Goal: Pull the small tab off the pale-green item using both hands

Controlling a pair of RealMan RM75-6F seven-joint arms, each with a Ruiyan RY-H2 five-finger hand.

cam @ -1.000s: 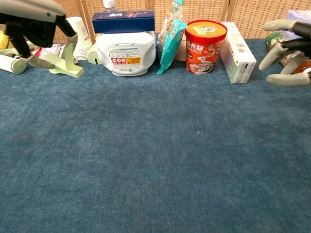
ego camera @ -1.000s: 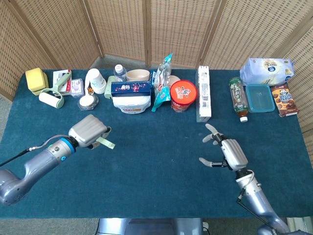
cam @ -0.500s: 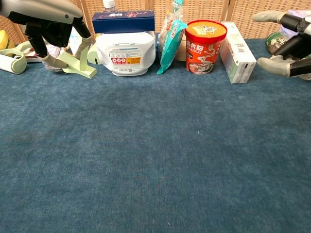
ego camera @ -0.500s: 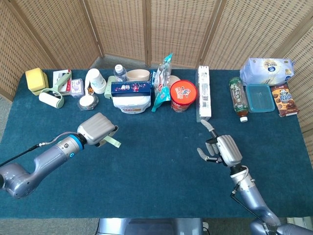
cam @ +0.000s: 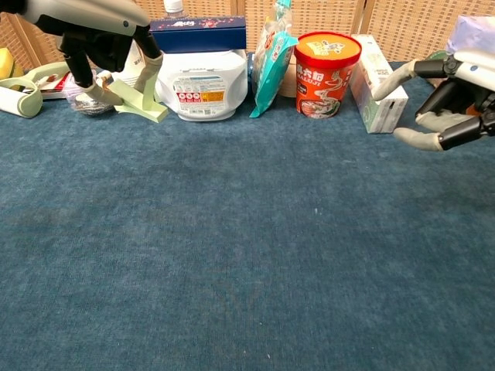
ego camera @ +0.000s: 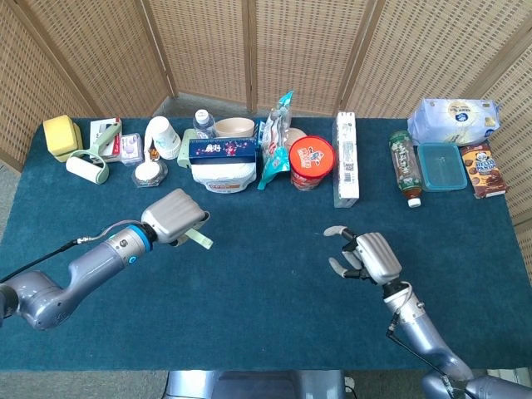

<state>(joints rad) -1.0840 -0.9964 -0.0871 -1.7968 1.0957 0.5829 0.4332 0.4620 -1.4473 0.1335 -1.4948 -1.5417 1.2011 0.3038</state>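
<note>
My left hand (ego camera: 173,216) (cam: 104,42) grips a flat pale-green item (ego camera: 199,239) (cam: 147,104), which sticks out to the right below its fingers above the blue cloth. An upright tab on the item can be made out in the chest view. My right hand (ego camera: 366,256) (cam: 445,97) hovers over the table at the right with its fingers spread and nothing in them, well apart from the green item.
Along the back stand a white tub (ego camera: 223,174) under a blue box (ego camera: 223,150), a teal snack bag (ego camera: 274,141), a red noodle cup (ego camera: 312,162), a long white box (ego camera: 347,158), a bottle (ego camera: 405,166), a lint roller (ego camera: 86,166) and paper cups (ego camera: 164,137).
My left hand has carried the pale-green item to the right, toward the table's middle. My right hand has moved left and nearer, still holding nothing.
</note>
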